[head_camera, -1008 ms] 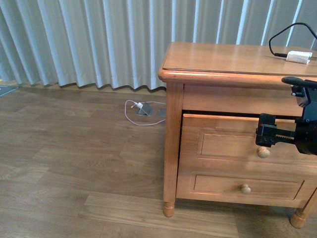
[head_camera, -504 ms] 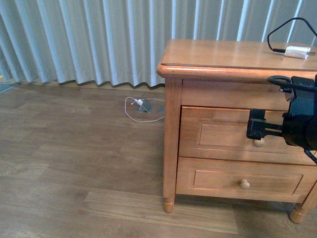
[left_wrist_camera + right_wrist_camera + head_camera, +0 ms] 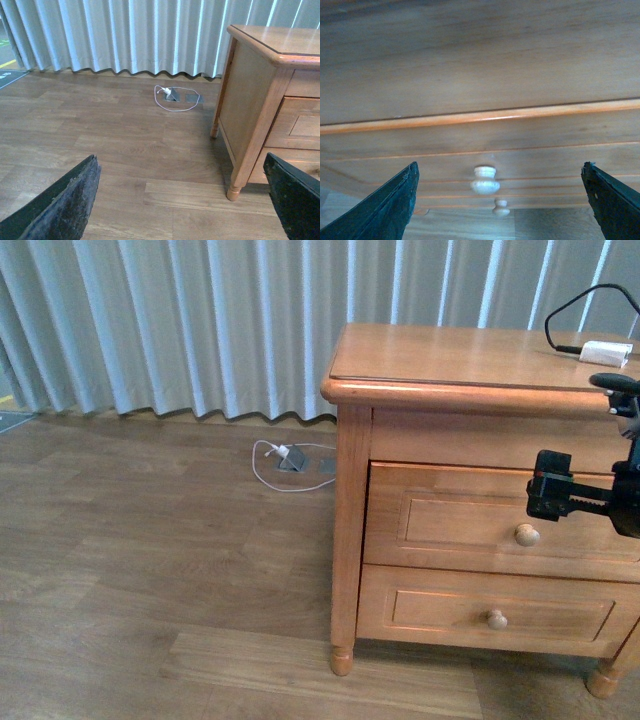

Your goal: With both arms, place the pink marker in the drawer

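Observation:
The drawer [image 3: 500, 522] is the upper one of the honey-brown nightstand and sits flush and shut, with its round pale knob [image 3: 527, 534] free. My right gripper [image 3: 546, 497] hovers open just above and to the right of the knob, a little in front of the drawer face. In the right wrist view the knob [image 3: 485, 181] lies between the spread black fingers [image 3: 385, 210], apart from both. My left gripper [image 3: 182, 210] is open over bare floor, left of the nightstand [image 3: 255, 100]. The pink marker is out of view.
A white charger plug [image 3: 605, 352] with a black cable lies on the nightstand top at the back right. The lower drawer [image 3: 495, 612] is shut. A white cable and floor socket [image 3: 290, 460] lie by the pale curtains [image 3: 200, 320]. Wooden floor spreads to the left.
The drawer stood slightly open a second ago and is now shut. My right gripper, which was at the knob, has drawn back to the right of it.

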`<state>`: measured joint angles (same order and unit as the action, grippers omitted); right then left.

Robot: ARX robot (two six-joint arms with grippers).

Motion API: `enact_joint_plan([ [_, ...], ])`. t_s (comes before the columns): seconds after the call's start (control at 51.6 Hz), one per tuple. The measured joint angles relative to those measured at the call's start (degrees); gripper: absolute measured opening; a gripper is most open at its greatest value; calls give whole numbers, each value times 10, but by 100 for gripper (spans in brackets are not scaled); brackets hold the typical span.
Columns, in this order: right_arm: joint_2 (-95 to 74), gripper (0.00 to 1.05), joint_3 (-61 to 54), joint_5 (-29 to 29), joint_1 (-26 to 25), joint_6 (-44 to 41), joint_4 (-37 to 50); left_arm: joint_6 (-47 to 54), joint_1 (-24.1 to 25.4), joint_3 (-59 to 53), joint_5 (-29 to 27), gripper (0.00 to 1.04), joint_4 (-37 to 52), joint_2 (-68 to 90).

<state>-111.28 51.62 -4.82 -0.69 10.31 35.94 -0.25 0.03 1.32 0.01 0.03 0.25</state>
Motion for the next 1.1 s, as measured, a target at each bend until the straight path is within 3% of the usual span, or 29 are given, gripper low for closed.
enact_joint_plan([
  [0.31,273,96,-160,-82,-26,-12,-133,0,0,0,0,99,0,0],
  [0.465,534,96,-235,-130,-39,-26,-314,0,0,0,0,99,0,0],
  [0.62,739,96,-248,-175,-84,-42,-482,0,0,0,0,99,0,0],
  [0.698,802,96,-248,-183,-107,-47,-523,0,0,0,0,99,0,0],
  [0.872,819,96,-251,-175,-111,-52,-519,0,0,0,0,99,0,0],
  [0.988,875,75,-341,-36,-73,-85,-329,0,0,0,0,99,0,0],
  [1.105,909,54,-378,40,-21,-94,-287,0,0,0,0,99,0,0],
])
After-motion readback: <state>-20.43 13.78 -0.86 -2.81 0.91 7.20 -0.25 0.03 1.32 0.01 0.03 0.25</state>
